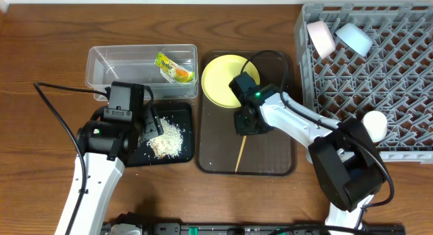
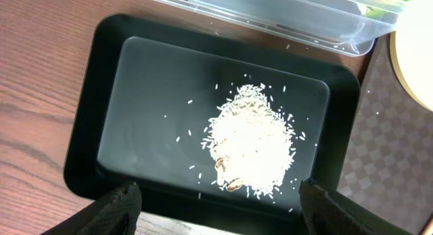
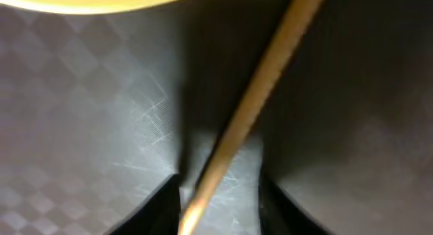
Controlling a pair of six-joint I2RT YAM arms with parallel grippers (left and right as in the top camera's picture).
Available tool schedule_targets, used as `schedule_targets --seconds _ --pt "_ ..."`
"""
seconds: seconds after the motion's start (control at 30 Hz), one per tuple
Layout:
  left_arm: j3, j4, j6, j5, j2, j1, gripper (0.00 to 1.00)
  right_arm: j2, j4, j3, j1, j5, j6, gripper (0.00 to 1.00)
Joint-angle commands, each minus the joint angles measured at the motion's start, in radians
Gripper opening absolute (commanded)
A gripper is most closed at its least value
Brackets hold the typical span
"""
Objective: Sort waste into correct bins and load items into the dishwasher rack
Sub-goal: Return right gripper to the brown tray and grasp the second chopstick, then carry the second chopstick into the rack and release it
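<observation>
Thin wooden chopsticks [image 1: 241, 156] lie on the dark brown rectangular serving tray [image 1: 270, 157], with the right end effector [image 1: 247, 121] over their upper end.

Right wrist view: they show as one smooth, round, pale shaft (one stick or two, cannot tell), lying diagonally on the tray's checker-embossed, scuffed surface. The right end effector's fingers [image 3: 159, 208] are spread, one on each side of the shaft with gaps showing, not pinching. The round pale yellow plate [image 1: 223, 79] sits at the tray's far end. The left end effector [image 2: 220, 211] is spread wide above the shallow glossy black tub [image 2: 81, 147], which holds the granular whitish rice-like pile [image 2: 254, 140] and scattered grains. The clear deep-walled plastic tub [image 1: 122, 69] holds the green, yellow and orange wrapper [image 1: 174, 67]. The grey lattice rack [image 1: 406, 79] holds the pinkish-white bowl [image 1: 321, 37], the light blue bowl [image 1: 354, 38] and the small white cup [image 1: 374, 123]. All rests on the wood-grain table [image 1: 40, 52].
</observation>
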Motion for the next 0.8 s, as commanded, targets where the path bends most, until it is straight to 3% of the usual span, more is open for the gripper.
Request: schedule_targets --seconds 0.0,0.03,0.1,0.33,0.77 --pt "0.008 -0.003 -0.006 -0.005 0.004 0.005 0.78 0.043 -0.012 -0.009 0.012 0.013 0.051 0.12" --pt "0.008 -0.003 -0.006 -0.005 0.004 0.005 0.78 0.041 -0.017 -0.008 0.011 0.013 0.051 0.05" --pt "0.008 -0.003 -0.006 -0.005 0.004 0.005 0.78 0.031 -0.022 -0.007 0.006 0.013 0.051 0.01" --pt "0.008 -0.003 -0.006 -0.005 0.004 0.005 0.78 -0.100 -0.069 -0.007 -0.102 0.052 0.037 0.01" --pt "0.008 -0.002 -0.006 -0.005 0.004 0.005 0.78 -0.489 -0.085 0.007 -0.486 0.054 -0.384 0.01"
